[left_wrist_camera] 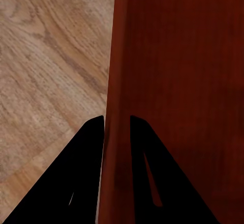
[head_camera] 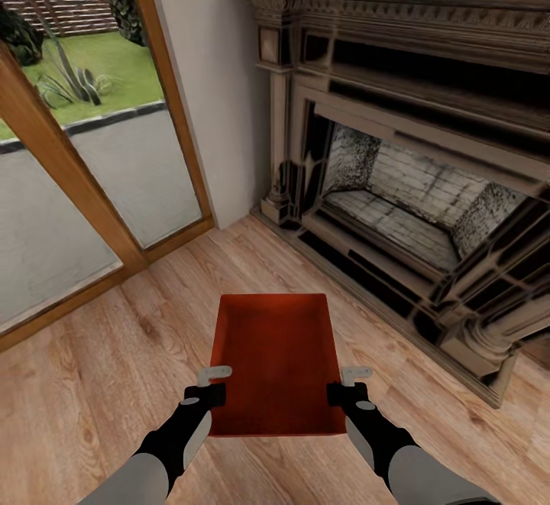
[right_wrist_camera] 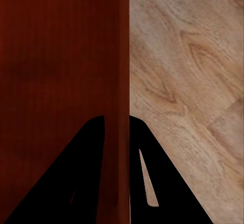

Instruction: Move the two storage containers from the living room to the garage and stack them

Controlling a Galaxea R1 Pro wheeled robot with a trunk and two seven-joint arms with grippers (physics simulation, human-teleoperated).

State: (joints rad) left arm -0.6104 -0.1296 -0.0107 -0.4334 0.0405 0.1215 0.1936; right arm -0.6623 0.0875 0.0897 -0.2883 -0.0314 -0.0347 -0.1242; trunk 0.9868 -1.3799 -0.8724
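Room: living room, light wood plank floor (head_camera: 92, 383), dark ornate fireplace (head_camera: 412, 184), glass doors (head_camera: 84, 161)
Container: orange-red storage container (head_camera: 276, 360), lidless, low walls, nothing inside, held between both arms
Left gripper (head_camera: 211, 384): clamped on its left wall
Right gripper (head_camera: 350, 384): clamped on its right wall

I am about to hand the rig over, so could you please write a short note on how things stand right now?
Left tool: shut on the left wall of the storage container, one finger on each side of it in the left wrist view.
Right tool: shut on the container's right wall the same way.
Location: the living room, above the wood plank floor, facing the fireplace, glass doors to the left.
Done: one container gripped by both arms.
Left: carry it to the garage, set it on the floor there, fetch the second container, stack it on top.
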